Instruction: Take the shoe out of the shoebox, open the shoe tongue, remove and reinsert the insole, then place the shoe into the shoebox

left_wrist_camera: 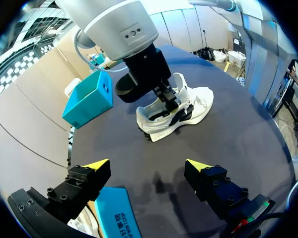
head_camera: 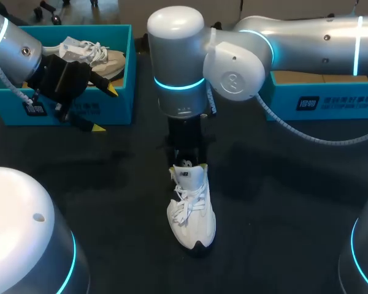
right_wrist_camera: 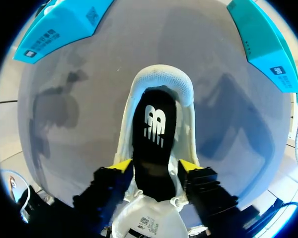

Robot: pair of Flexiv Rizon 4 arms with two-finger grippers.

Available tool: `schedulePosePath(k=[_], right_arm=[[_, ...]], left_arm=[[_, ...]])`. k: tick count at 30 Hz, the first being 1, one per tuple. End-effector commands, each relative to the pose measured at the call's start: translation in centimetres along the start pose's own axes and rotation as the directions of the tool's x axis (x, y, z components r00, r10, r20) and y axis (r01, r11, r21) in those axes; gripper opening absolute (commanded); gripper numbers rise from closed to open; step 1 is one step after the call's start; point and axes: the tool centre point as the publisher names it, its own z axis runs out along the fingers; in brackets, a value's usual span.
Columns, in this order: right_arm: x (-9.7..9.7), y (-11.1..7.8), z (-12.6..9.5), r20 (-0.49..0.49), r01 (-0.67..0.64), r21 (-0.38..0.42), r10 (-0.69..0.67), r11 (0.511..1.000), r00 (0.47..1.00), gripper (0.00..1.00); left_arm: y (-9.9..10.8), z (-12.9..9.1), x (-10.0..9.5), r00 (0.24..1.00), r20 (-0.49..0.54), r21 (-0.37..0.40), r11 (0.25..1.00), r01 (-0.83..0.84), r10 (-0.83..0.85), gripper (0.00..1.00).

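A white shoe [head_camera: 191,211] lies on the dark table [head_camera: 282,202] at the middle, toe toward the front edge. My right gripper [head_camera: 187,160] hangs straight down over its heel opening. In the right wrist view its yellow fingertips [right_wrist_camera: 121,165] stand apart at either side of the black insole [right_wrist_camera: 155,124], which lies flat inside the shoe [right_wrist_camera: 161,79]; the gripper [right_wrist_camera: 155,166] is open. The white tongue [right_wrist_camera: 149,220] sits under the wrist. My left gripper [head_camera: 105,108] is open and empty at the front wall of the teal shoebox [head_camera: 119,104]. It [left_wrist_camera: 148,164] faces the shoe [left_wrist_camera: 176,111].
A second pale shoe [head_camera: 95,54] lies in the left shoebox. Another teal box [head_camera: 331,98] stands at the back right under my right arm. The left shoebox edge [left_wrist_camera: 116,213] is just below my left fingers.
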Motion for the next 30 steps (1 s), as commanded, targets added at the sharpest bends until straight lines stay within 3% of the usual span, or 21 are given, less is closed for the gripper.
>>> schedulePosePath(k=[1, 12, 30], right_arm=[[-0.1, 0.0, 0.1, -0.002, 0.002, 0.007, -0.002, 1.000, 1.000, 1.00], [-0.4, -0.8, 0.4, 0.010, -0.005, 0.057, 0.004, 0.998, 1.000, 1.00], [-0.7, -3.1, -1.7, 0.048, -0.043, 0.092, 0.039, 0.995, 0.998, 1.00]], left_arm=[[0.0, 0.0, 0.0, 1.000, -0.001, -0.003, 1.000, 0.000, 0.000, 1.00], [0.0, 0.0, 0.0, 1.000, -0.001, -0.003, 1.000, 0.000, 0.000, 1.00], [0.0, 0.0, 0.0, 1.000, -0.001, -0.003, 1.000, 0.000, 0.000, 1.00]])
